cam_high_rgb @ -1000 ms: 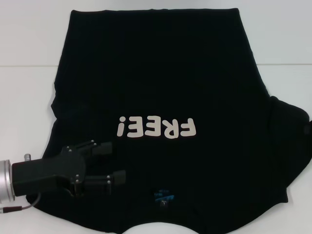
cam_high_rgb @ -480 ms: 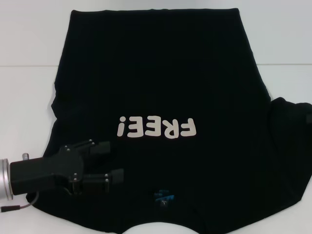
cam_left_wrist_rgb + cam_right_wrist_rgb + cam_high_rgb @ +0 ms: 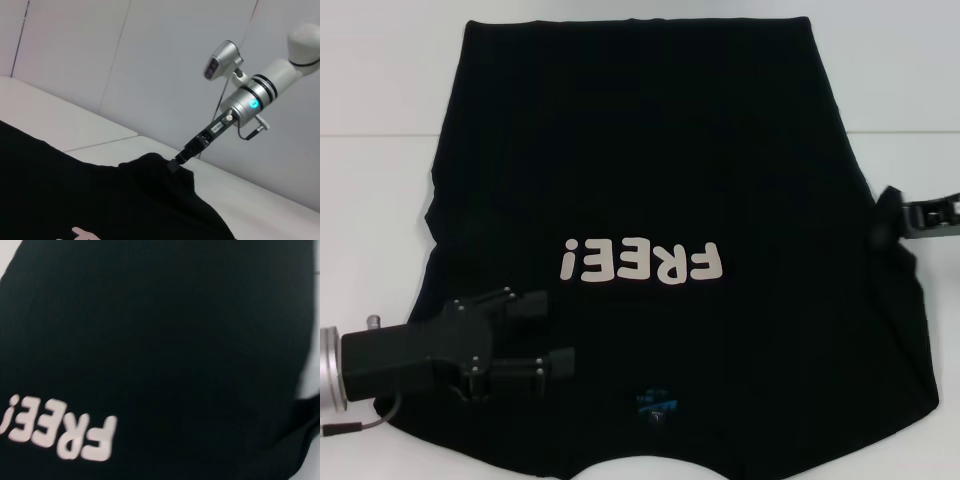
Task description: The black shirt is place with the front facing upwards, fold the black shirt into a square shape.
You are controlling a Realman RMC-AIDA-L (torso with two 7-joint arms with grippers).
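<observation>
Gripping the black shirt (image 3: 650,170) at its sleeve edge, front side up.
Shirt lies spread on the white surface (image 3: 370,200), "FREE!" print (image 3: 642,262) facing upward. Right gripper (image 3: 892,222) is closed on a raised pinch of sleeve fabric at the shirt's right edge. Left gripper (image 3: 548,333) hovers with fingers spread wide above the near-left shoulder area.

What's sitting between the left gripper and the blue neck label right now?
Nothing: only bare black shirt cloth lies between the left gripper and the blue neck label, as the head view shows.
</observation>
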